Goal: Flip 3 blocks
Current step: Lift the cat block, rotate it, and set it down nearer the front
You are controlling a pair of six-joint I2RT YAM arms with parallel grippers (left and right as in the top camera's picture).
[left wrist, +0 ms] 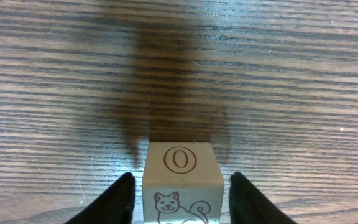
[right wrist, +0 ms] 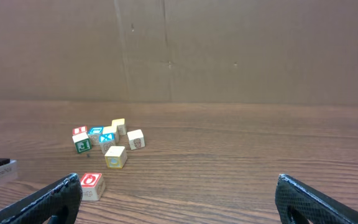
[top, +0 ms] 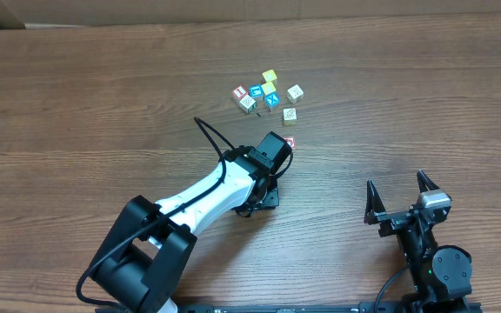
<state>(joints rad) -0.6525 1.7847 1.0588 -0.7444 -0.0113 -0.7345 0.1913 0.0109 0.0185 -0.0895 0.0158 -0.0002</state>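
Observation:
A small wooden block (left wrist: 182,168) lies on the table between my left gripper's fingers (left wrist: 120,200), showing a red ring on a cream face and a cat drawing on the face toward the camera. My left gripper (left wrist: 182,202) is open, with a thin gap on each side of the block. From overhead the same block (top: 289,142) is hidden under the left gripper (top: 283,146). In the right wrist view it is the whitish block at the left edge. Two cream blocks (top: 295,92) (top: 247,103) sit in the cluster behind. My right gripper (top: 396,181) (right wrist: 179,186) is open and empty.
The cluster beyond the left gripper holds yellow cubes (top: 270,76), blue-faced cubes (top: 256,90), a red-and-white cube (top: 240,91) and a cube with a yellow side (top: 290,115). A cardboard wall (right wrist: 229,50) stands behind the table.

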